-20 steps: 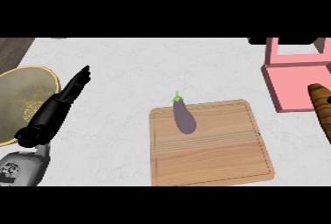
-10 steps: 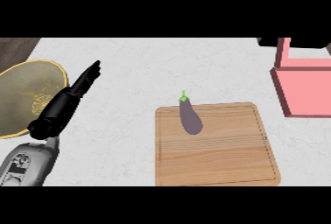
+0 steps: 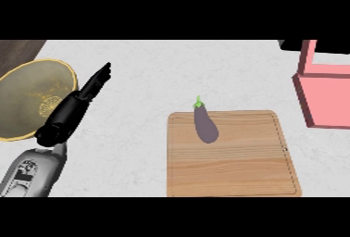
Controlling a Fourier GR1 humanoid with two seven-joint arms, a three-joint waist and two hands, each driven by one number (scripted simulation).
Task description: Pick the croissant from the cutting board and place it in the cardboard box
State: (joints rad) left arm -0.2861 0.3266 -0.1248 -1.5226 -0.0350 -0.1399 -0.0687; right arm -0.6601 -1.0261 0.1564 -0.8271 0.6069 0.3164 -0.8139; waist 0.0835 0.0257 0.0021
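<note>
- Found on the cutting board [image 3: 232, 171], in its far left part: a purple aubergine [image 3: 205, 125], green stem toward the far edge. No croissant in view now, but seen at the right edge before, so took that for the thing to pick.
- Aubergine untouched, with no hand on or over it.
- To the right of the board and apart from it: a pink box [image 3: 328, 99], cut off by the view's edge. Took it for the goal, though not cardboard in look.
- Well to the left of the board, over the worktop [image 3: 150, 69]: the left hand [image 3: 71, 109], fingers straight and together, holding nothing, just beside a gold plate [image 3: 27, 102].
- Right hand not in view.
- Judged the step as well under way: croissant already picked off the board and carried to the box's side, out of view.
- Next move probably called for bringing the croissant over the pink box and putting it in.
</note>
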